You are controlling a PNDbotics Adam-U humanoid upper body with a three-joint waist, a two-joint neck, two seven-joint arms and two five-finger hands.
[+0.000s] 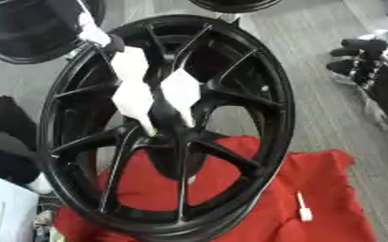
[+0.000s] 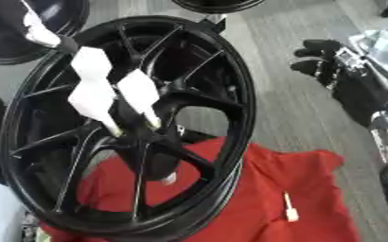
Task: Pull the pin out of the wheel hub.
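Lying flat over a red cloth (image 1: 330,179), the wheel (image 1: 255,66) has white pins (image 1: 180,92) at its hub. One pin (image 1: 304,211) lies loose. The right hand (image 2: 326,59) hangs open, empty, well apart.

My view is evenly and softly lit, bright enough to read colours; no hard shadows fall on the grey floor (image 1: 330,118); the whole picture is soft and slightly smeared; the black wheel (image 1: 272,94) carries pale glints along its rim and spokes; the white pins (image 1: 180,92) are overexposed, their surfaces blank; my right hand (image 2: 330,59) at the edge is blurred.
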